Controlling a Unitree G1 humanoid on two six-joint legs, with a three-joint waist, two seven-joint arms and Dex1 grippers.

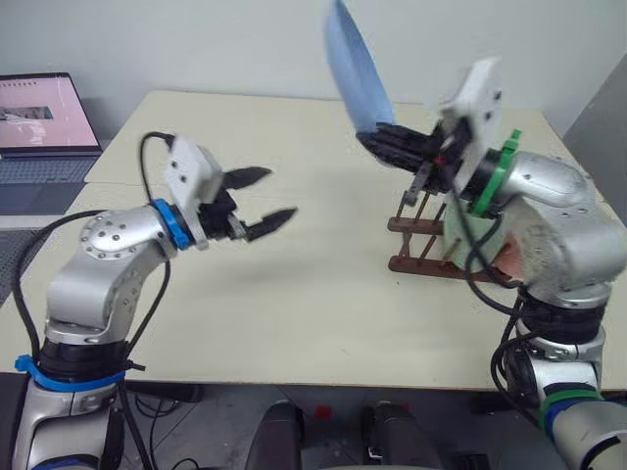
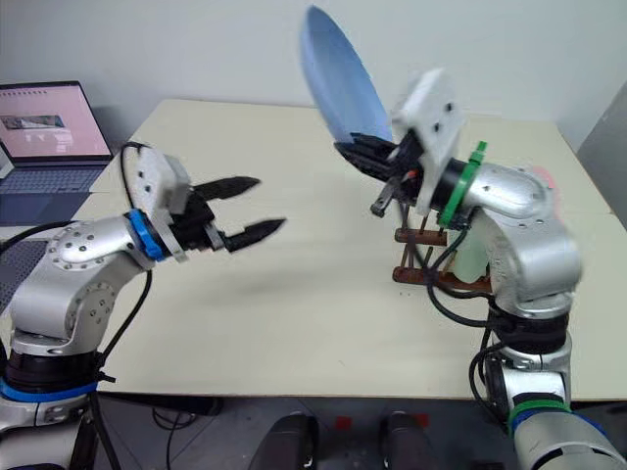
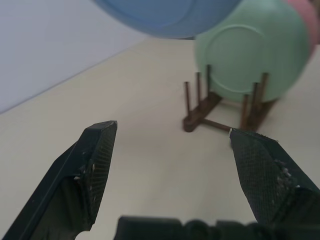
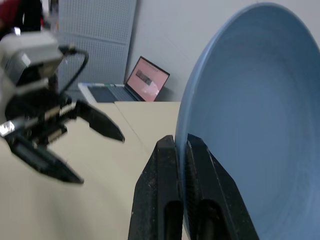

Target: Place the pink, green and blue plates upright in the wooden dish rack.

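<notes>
R end effector, upper centre of the head view, is clamped tight on the lower rim of the blue plate and holds it edge-up, tilted, in the air above the tabletop. In the R wrist view both fingers pinch the plate's rim w/ no gap.

L end effector, centre-left, has its jaws spread wide w/ nothing between them, off the tabletop.

Wooden dish rack sits right of centre on the tabletop, partly behind the R arm. Green plate stands upright between its pegs; pink plate just behind it, mostly hidden, also upright as far as visible.

Laptop open at far left edge.
</notes>
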